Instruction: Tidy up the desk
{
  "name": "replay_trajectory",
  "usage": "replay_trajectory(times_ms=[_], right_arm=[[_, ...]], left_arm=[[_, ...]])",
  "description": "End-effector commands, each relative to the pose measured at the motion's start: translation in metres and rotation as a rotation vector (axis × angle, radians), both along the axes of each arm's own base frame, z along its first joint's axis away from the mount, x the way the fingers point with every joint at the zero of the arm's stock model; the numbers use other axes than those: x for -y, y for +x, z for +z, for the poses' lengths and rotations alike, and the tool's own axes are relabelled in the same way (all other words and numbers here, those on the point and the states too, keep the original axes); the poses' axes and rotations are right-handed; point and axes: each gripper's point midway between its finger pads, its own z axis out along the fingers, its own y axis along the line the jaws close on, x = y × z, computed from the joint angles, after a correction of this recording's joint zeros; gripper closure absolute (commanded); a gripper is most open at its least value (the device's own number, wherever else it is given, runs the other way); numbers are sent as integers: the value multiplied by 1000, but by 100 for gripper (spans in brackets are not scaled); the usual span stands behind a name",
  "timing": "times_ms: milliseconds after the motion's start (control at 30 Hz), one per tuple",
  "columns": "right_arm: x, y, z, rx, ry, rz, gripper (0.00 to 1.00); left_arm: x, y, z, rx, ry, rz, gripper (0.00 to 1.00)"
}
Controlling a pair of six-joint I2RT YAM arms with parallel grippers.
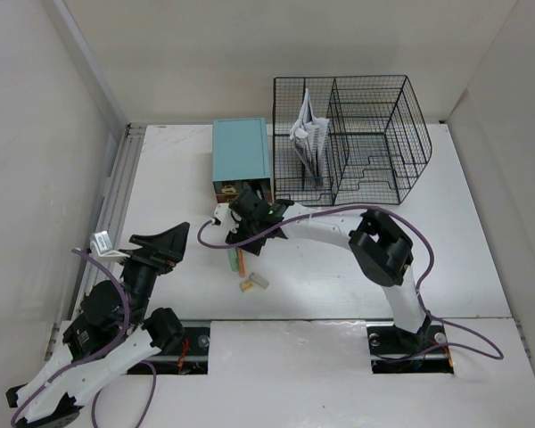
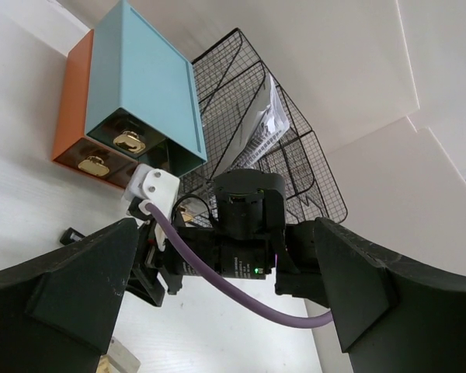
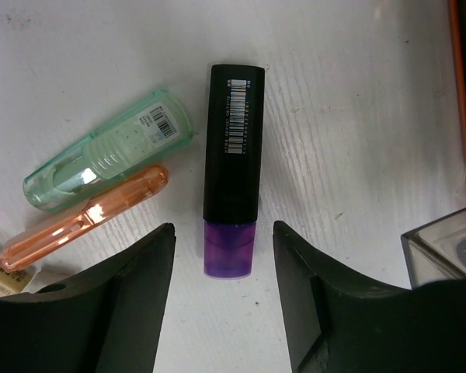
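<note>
The white desk (image 1: 339, 285) carries small stationery near its middle. A black marker with a purple cap (image 3: 233, 167) lies flat on it. My right gripper (image 3: 224, 229) is open just above it; the cap end sits between the fingertips with a gap on each side. Left of the marker lie a clear green tube (image 3: 109, 151) and a clear orange pen (image 3: 85, 217). In the top view the right gripper (image 1: 234, 223) hovers just in front of the teal drawer box (image 1: 242, 153). My left gripper (image 1: 169, 242) hangs wide open and empty at the left, facing the right wrist (image 2: 241, 241).
A black wire rack (image 1: 366, 134) with a folded booklet (image 1: 308, 134) stands at the back right, beside the teal box. The box's orange drawers (image 2: 78, 148) have gold knobs. A pale eraser (image 1: 254, 283) lies near the pens. A metal rail (image 1: 116, 205) runs along the left edge.
</note>
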Motion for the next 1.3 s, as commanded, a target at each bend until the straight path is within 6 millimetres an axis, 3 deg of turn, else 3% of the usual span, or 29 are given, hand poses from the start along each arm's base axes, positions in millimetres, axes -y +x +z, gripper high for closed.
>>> replay_trajectory(times_ms=[0,367,467,500,633,667,733,767,833,900,1000,1100,1167,1233,1267], right_arm=[[-7,11,-3,28,13,-34,41],[0,-1,-22,-30,-19,-26,44],[-2,-7,-19,-51,-7,0,67],[2,-11,-23,-65,-24,13,80],[-3,-28,-3,-46,4,72,100],[-6,-28,16,-25,40,85,100],[-6,-34,35,-11,61,111,100],[-11,-31,61,23,110,113,100],[-9,-35,86,31,132,131,100],[-13,-37,128,70,207,155,100],[-15,-42,170,100,283,187,100],[-15,-44,184,107,305,194,100],[-14,-30,203,189,334,140,100],[-13,-18,206,232,342,70,100],[-6,0,212,288,336,-7,100]], left_arm=[[-3,-2,9,37,-30,0,5],[-3,-2,9,37,-30,0,5],[-3,-2,9,39,-21,1,5],[-3,-2,9,39,-21,1,5],[-3,-2,9,39,-21,1,5],[-5,-3,13,44,-29,1,5],[-5,-3,12,46,-20,2,5],[-4,-2,13,46,-20,2,5],[-3,-2,16,45,-19,2,5],[-2,-3,19,49,-11,-7,5],[-2,-2,21,48,-9,-7,5],[-1,-1,22,49,0,-6,5],[-1,-1,24,55,-7,-6,5],[-1,-3,28,61,-14,-15,5],[-1,-3,28,61,-14,-15,5]])
